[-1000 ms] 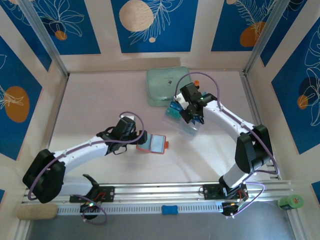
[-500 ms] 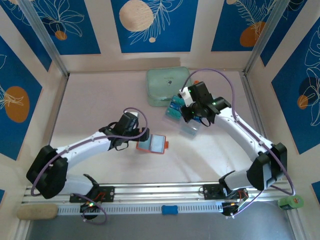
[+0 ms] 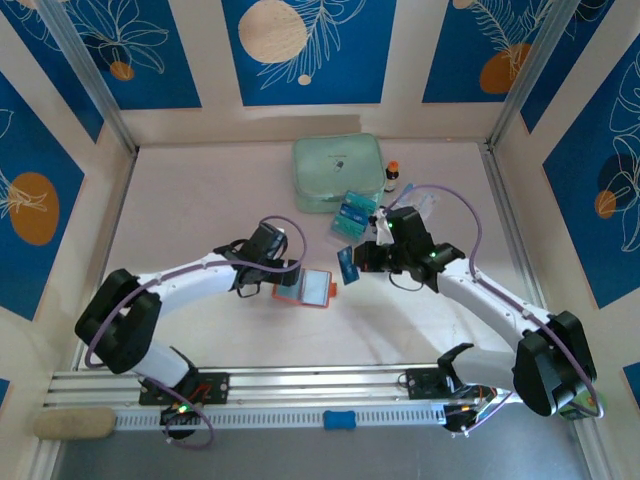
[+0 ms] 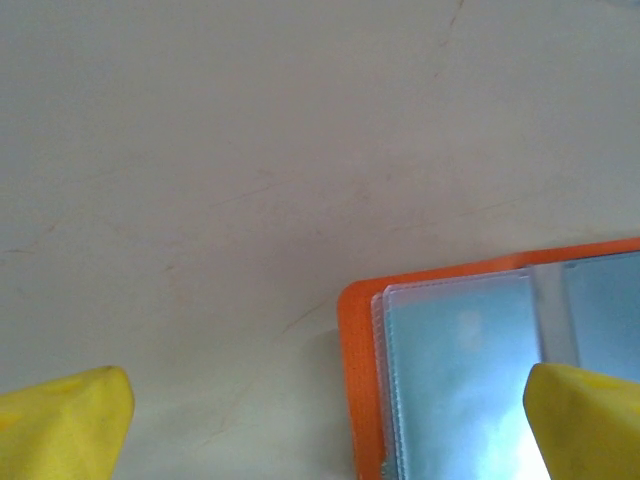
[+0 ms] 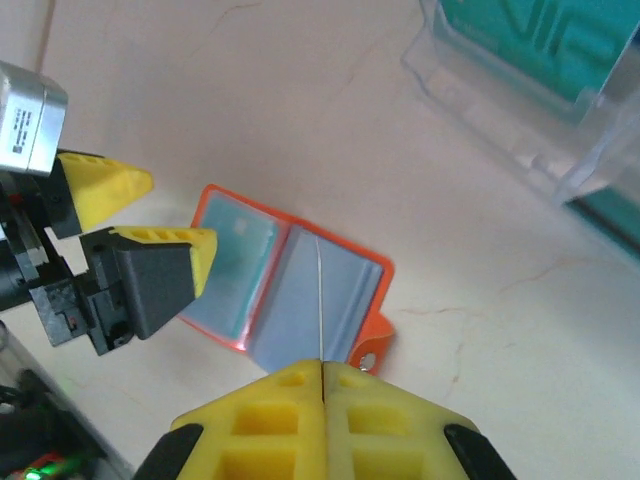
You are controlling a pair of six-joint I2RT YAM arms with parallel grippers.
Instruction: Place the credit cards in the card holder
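Judging by its hair-thin edge in the right wrist view, the held credit card [image 5: 320, 300] was taken to be light, stiff and slick, liable to swivel or slip if pinched too near one corner. It was clamped at one end by the right gripper [image 5: 322, 372], whose jaws were closed tight on it, so that most of its length was left free for insertion; that hold was judged suitable. In the top view the card was seen just right of centre, near the right edge of the card holder [image 3: 308, 288], which lay open and flat on the desk [image 3: 200, 200] at mid-frame; whether the two touched could not be told. The holder's clear sleeves [image 4: 460, 370] were judged soft and floppy, so steadying was thought likely to be needed. The left gripper [image 3: 284, 275] was spread wide at the holder's left edge, with nothing held. The remaining credit cards [image 5: 530, 35] were kept in a clear tray [image 5: 520, 150] at the upper right of the right wrist view.
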